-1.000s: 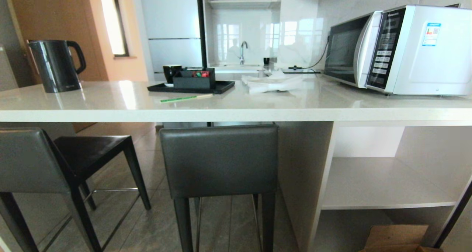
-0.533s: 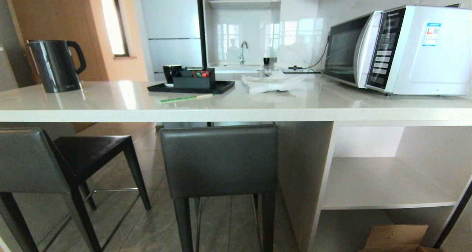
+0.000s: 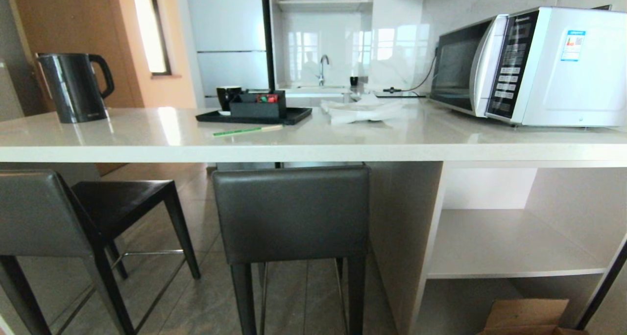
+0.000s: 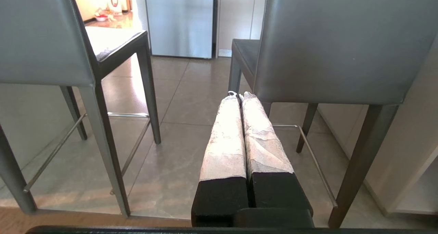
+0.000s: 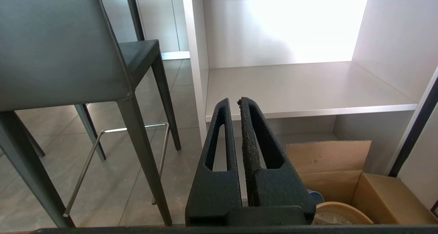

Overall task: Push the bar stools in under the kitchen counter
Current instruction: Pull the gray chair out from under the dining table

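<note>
— Where do the two bar stools stand against the counter (image 3: 313, 151)?

— The middle stool (image 3: 291, 212) faces the counter squarely, the top of its backrest just beneath the slab's front edge, beside the white end panel (image 3: 401, 237). The left stool (image 3: 44, 215) is turned at an angle, its dark seat reaching under the overhang while its backrest sits out toward the robot. By that look, neither is fully tucked in.

— And the claws?

— Both hang low in front of the robot, out of the head view. The left gripper (image 4: 239, 96), its fingers wrapped in pale tape, is pressed closed on nothing and points at the gap between the two stools. The right gripper (image 5: 233, 102) is also closed and empty, aimed at the open shelf (image 5: 301, 87). Closed fingers probably suit pushing: a blunt tip to press on a backrest.

— The room?

— A glossy white top carries a black kettle (image 3: 73, 87), a dark tray (image 3: 254, 114), a crumpled cloth (image 3: 365, 110) and a microwave (image 3: 529, 65). Grey floor tiles (image 4: 178, 165) lie below, and a cardboard box (image 5: 356, 179) sits under the shelf.
</note>
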Robot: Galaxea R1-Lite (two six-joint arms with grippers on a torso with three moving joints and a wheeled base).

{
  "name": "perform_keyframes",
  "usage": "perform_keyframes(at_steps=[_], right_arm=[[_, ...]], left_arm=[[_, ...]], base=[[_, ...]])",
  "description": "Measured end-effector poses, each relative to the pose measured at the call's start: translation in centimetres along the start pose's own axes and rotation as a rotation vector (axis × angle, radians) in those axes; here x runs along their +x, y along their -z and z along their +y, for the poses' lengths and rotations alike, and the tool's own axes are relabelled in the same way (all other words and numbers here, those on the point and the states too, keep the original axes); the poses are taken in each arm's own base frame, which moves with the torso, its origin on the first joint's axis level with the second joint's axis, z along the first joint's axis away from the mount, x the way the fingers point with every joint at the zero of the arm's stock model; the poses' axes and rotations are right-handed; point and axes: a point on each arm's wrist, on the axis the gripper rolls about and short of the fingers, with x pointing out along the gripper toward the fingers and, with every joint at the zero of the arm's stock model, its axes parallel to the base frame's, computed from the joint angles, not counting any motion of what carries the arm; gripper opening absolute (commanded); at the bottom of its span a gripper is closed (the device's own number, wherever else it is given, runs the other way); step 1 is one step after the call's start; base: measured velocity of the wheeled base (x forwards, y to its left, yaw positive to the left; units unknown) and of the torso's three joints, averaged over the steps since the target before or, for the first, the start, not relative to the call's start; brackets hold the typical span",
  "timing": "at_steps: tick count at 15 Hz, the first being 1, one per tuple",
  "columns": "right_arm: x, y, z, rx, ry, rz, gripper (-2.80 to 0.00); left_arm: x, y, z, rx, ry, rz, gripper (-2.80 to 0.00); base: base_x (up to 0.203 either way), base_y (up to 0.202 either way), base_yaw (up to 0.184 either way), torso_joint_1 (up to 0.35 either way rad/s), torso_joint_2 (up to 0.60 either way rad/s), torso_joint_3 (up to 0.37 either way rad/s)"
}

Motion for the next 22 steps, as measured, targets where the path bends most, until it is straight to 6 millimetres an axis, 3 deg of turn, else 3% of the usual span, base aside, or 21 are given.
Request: perform_keyframes(at_steps=[9, 22], right_arm=[[0.00, 0.00, 0.00, 0.000, 0.000, 0.000, -2.80], [0.00, 0.00, 0.00, 0.000, 0.000, 0.000, -2.80]], left_arm=[[0.00, 0.00, 0.00, 0.000, -0.001, 0.000, -2.80], [0.00, 0.00, 0.00, -0.001, 0.000, 0.000, -2.80]], base=[[0.001, 0.098, -0.003, 0.001, 0.00, 0.001], [0.000, 0.000, 0.000, 0.000, 0.00, 0.000]])
